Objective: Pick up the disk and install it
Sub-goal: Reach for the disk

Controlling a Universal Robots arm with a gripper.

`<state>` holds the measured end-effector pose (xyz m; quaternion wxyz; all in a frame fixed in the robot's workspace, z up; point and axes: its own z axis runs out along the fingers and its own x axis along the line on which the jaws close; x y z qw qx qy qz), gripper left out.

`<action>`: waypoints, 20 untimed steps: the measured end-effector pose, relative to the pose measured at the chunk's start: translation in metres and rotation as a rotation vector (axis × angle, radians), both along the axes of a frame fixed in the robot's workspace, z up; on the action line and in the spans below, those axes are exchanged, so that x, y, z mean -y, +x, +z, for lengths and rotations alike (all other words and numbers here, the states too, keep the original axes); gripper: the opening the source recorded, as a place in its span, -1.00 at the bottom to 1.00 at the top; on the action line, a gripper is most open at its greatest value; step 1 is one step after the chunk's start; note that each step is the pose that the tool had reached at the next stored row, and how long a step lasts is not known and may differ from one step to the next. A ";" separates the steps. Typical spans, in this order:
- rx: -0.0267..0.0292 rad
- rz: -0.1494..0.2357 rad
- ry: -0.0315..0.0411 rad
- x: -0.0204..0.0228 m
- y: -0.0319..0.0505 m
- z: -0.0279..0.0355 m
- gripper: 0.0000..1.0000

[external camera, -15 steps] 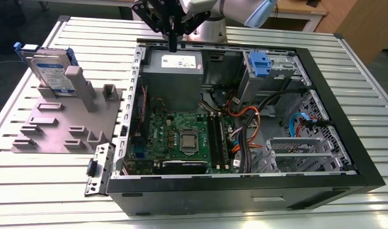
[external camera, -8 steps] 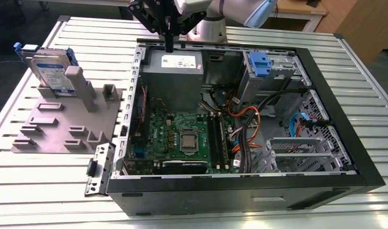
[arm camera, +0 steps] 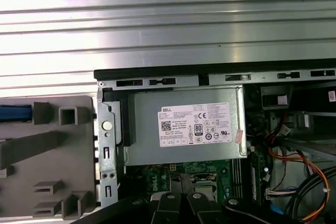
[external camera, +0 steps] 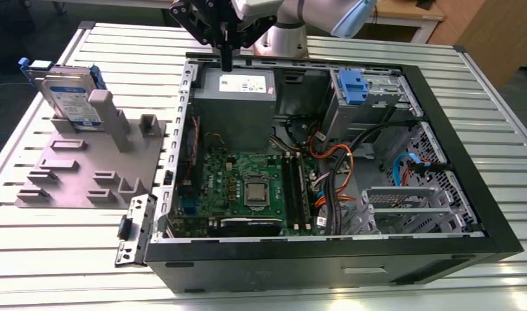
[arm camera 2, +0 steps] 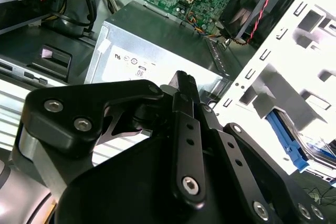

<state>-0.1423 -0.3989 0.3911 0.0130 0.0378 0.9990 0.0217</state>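
Observation:
The disk (external camera: 69,94), a silver-grey drive with a white-and-blue label in a blue bracket, stands upright on the grey fixture (external camera: 81,178) at the exterior view's left. In the first wrist view its blue edge (arm camera: 14,113) shows beside the fixture's posts. My gripper (external camera: 226,63) hangs over the back rim of the open computer case (external camera: 470,194), above the grey power supply box (external camera: 234,107), well to the right of the disk. Its fingers (arm camera 2: 185,85) are pressed together with nothing between them.
Inside the case lie a green motherboard (external camera: 245,188), bundles of cables (external camera: 350,162) and a metal drive bay with a small blue latch (external camera: 353,87) at the back right. The case and fixture rest on a ribbed metal table (external camera: 64,259).

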 end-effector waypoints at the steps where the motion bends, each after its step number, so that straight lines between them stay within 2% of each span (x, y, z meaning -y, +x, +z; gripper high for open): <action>1: 0.0001 0.000 0.0000 0.0000 -0.0009 0.0000 -0.79; 20: -0.0009 0.000 0.0002 -0.0001 -0.0071 -0.0013 -0.79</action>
